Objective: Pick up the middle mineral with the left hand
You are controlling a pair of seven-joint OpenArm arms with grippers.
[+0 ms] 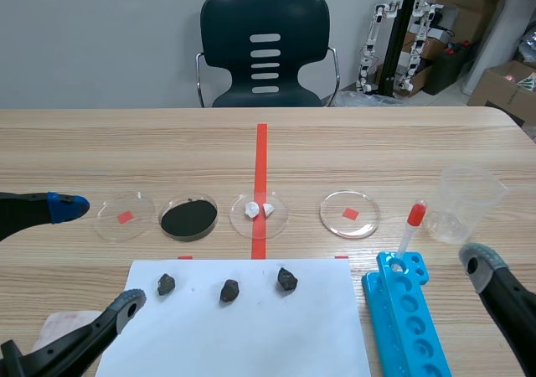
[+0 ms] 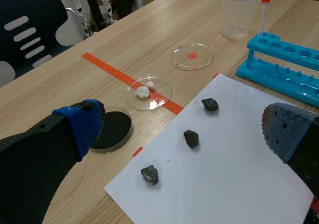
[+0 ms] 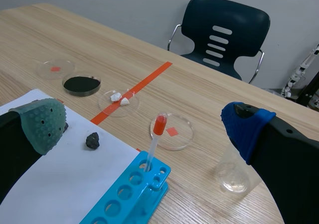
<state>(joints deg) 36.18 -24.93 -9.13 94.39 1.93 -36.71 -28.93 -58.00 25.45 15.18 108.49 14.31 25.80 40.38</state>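
I see left tool (image 1: pixel 99 254) wide open, empty; middle mineral (image 1: pixel 229 291) on paper (image 1: pixel 251 335), at its 4 o'clock, apart.

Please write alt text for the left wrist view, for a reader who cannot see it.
The open left gripper hovers over a white paper sheet with three dark minerals in a row; the middle mineral lies apart from its fingers, untouched. Beyond are four petri dishes, a blue test tube rack and a clear beaker.
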